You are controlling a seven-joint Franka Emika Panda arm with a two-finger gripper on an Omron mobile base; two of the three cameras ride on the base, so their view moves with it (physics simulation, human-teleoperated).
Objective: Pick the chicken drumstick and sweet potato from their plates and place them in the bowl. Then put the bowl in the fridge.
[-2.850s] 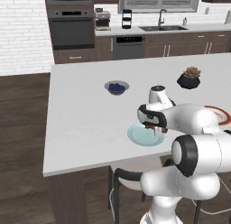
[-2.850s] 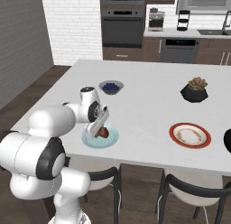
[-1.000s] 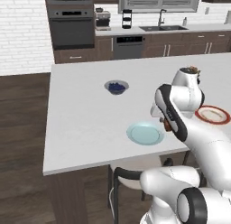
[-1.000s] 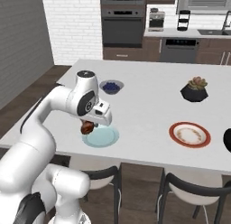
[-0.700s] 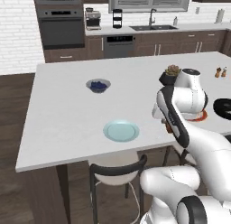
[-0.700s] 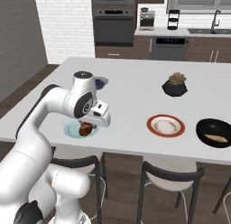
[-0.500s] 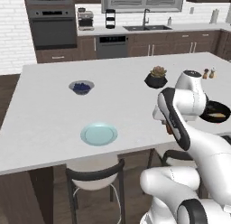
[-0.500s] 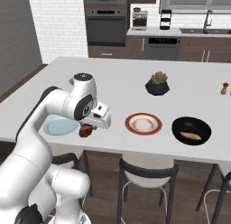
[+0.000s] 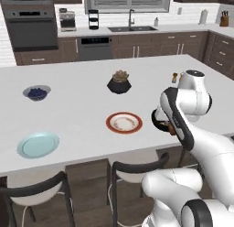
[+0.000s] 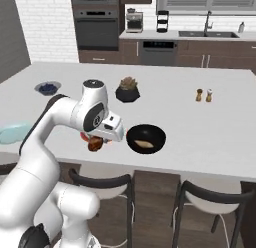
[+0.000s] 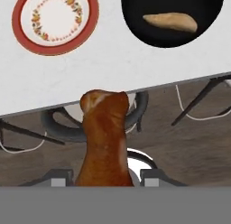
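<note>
Gripper: clamped on the chicken drumstick, off the counter's near edge.
Sweet potato: inside the black bowl (just right of the gripper).
Red-rimmed plate: left of the bowl.

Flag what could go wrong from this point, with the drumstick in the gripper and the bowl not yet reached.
1. The gripper holds the chicken drumstick beyond the counter edge, over the stools and floor; a slip here would likely drop it to the floor.
2. The sweet potato already lies in the bowl; a high release might bounce the drumstick off it.
3. The red-rimmed plate sits beside the bowl, so a short release could land there.
</note>
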